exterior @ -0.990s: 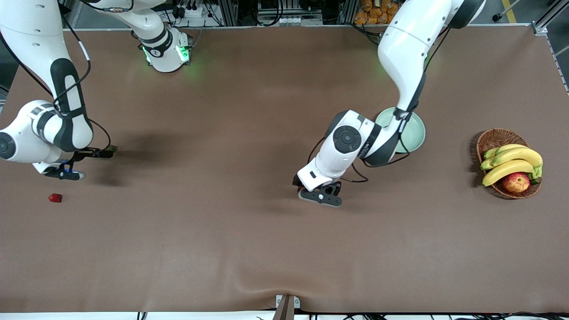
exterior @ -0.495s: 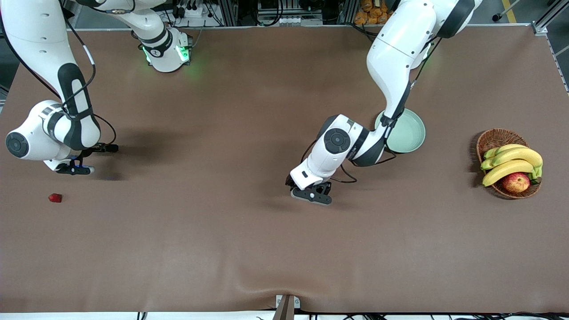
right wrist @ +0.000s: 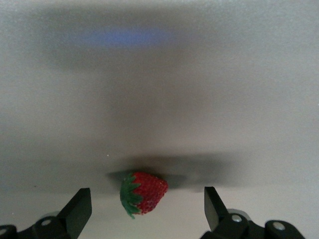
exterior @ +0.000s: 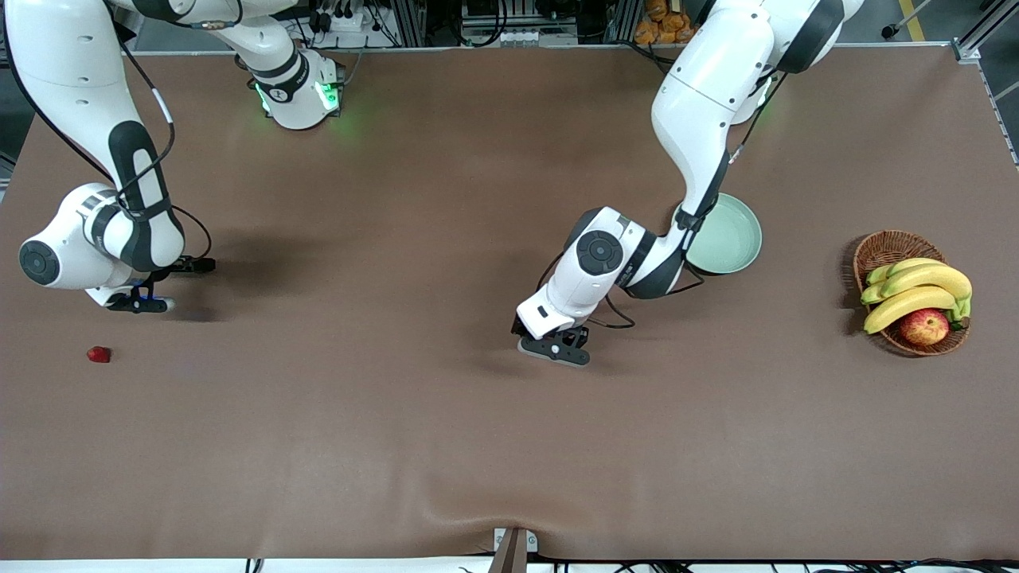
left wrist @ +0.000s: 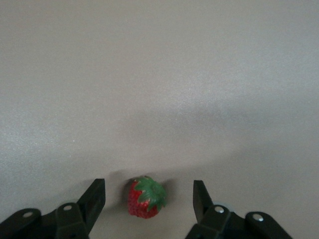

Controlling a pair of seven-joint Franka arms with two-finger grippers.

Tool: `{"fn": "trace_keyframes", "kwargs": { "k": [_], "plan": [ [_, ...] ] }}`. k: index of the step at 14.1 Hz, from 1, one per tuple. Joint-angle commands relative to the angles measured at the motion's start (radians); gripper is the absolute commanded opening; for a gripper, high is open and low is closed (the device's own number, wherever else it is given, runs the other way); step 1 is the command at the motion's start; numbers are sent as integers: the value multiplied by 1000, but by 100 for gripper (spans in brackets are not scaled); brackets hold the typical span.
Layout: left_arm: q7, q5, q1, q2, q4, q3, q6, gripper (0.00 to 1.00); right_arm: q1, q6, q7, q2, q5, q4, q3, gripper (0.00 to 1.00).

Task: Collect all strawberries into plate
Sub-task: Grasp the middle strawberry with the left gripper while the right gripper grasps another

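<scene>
Both grippers hover low over strawberries, fingers spread.

The left gripper (left wrist: 149,199) hangs over the middle of the brown bench (exterior: 398,446), its open fingers (left wrist: 94,199) flanking a strawberry (left wrist: 145,197) that lies between them, untouched. The right gripper (right wrist: 147,209), at the right arm's end of the bench, likewise has open fingers (right wrist: 79,206) on either side of a second strawberry (right wrist: 143,192). A third strawberry (exterior: 98,354) lies nearer the front camera than that gripper. The mint-green plate (exterior: 736,239) sits beside the left arm's elbow, no berries visible in it.
</scene>
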Motion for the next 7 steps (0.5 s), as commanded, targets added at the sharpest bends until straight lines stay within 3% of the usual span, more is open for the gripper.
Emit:
{"fn": "trace_keyframes", "kwargs": {
  "k": [1,2,3,4,6,7],
  "plan": [
    [10,-6,-8,17,26,7,8,70,-24,9,-21,-8,12,-7,16,100],
    [10,-6,-8,17,26,7,8,61,-24,8,-21,-10,12,-7,16,96],
    [10,-5,-8,17,26,5,8,52,-25,9,-21,-10,12,-7,16,76],
    [10,-5,-8,17,26,7,8,50,-25,8,-21,-8,12,-7,16,51],
    [11,-5,-8,23,26,8,8,51,-25,1,-21,-8,12,-7,16,15],
    [11,-5,-8,23,26,9,8,51,-25,-2,-21,-8,12,-7,16,3]
  ]
}}
